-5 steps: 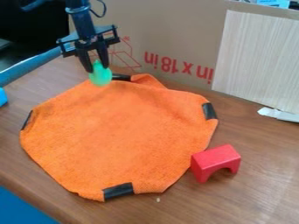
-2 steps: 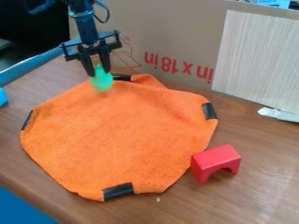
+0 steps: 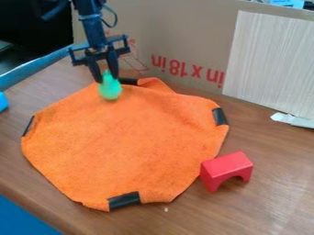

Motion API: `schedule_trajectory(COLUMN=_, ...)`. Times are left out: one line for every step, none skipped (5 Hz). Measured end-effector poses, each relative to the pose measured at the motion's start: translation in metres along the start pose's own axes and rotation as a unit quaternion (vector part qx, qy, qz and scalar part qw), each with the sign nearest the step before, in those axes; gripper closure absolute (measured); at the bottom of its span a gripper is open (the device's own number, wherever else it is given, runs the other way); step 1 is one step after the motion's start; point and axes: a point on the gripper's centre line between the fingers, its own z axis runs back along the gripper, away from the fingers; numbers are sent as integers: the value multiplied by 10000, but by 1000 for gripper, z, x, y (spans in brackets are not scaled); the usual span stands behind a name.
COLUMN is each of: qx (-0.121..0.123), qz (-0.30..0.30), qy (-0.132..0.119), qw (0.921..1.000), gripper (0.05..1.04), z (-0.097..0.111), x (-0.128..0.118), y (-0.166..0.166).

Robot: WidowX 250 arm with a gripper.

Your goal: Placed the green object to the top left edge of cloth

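Jaws clasp the green object (image 3: pixel 110 90) over the orange cloth (image 3: pixel 122 142), near cardboard (image 3: pixel 178 27) bearing red print (image 3: pixel 187 72).

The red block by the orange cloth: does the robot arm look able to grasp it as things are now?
Probably not: the gripper, its jaws on the green object, looks occupied. Once free, nothing seems to obstruct the way over the cloth to the red block.

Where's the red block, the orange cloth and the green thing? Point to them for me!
Red arch block (image 3: pixel 226 168): camera view, on its front upper part.
Orange cloth (image 3: pixel 126 142): camera view, near its middle.
Green object (image 3: pixel 109 90): camera view, on its wide lower part.
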Motion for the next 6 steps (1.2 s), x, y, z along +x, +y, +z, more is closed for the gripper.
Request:
schedule_trajectory(qx=4, qz=-38, qy=323, qw=9995, gripper=640, z=-4, x=-3, y=-1)
schedule_trajectory(qx=-13, qz=-68, qy=426, qw=9991, gripper=331, z=1, x=-4, y=2)
schedule_trajectory(qx=-93, qz=-110, qy=453, qw=9989, gripper=98, z=-1, x=-4, y=4)
schedule_trajectory(qx=-423, qz=-33, qy=174, qw=9989, gripper=82, z=27, x=-5, y=8)
schedule_trajectory(qx=-701, qz=23, qy=-88, qw=9975, gripper=83, z=65, x=-12, y=24)
schedule_trajectory(qx=-603, qz=-137, qy=-1039, qw=9927, gripper=84, z=102, x=-42, y=43)
